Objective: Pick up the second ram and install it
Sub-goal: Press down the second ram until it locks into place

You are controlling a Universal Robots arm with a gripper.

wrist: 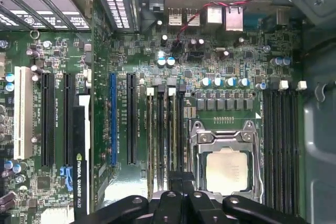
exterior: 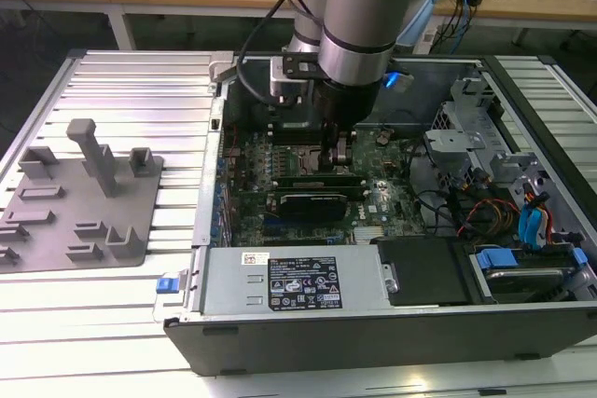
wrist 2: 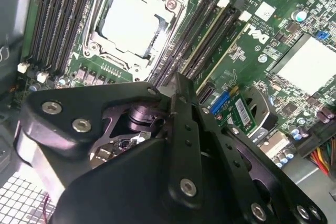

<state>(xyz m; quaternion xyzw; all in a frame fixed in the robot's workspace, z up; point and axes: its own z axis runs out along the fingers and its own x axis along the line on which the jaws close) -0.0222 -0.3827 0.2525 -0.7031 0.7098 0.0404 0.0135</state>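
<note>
A green printed motherboard [wrist: 142,35] carries black memory slots [wrist: 281,145], one blue expansion slot [wrist: 113,119] and a silver processor socket [wrist: 226,169]; a grey plastic holder tray [exterior: 79,198] lies on the ribbed white table [exterior: 140,90].

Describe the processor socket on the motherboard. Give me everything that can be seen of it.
The processor socket lies flat on the green motherboard and shows in both wrist views. A silvery metal frame with screws near its corners is shut around a square chip. The chip's pale, matte metal lid is bare, with no cooler on it. Banks of long black memory slots run along two opposite sides, close to the frame but apart from it. Nothing rests on the socket.
</note>
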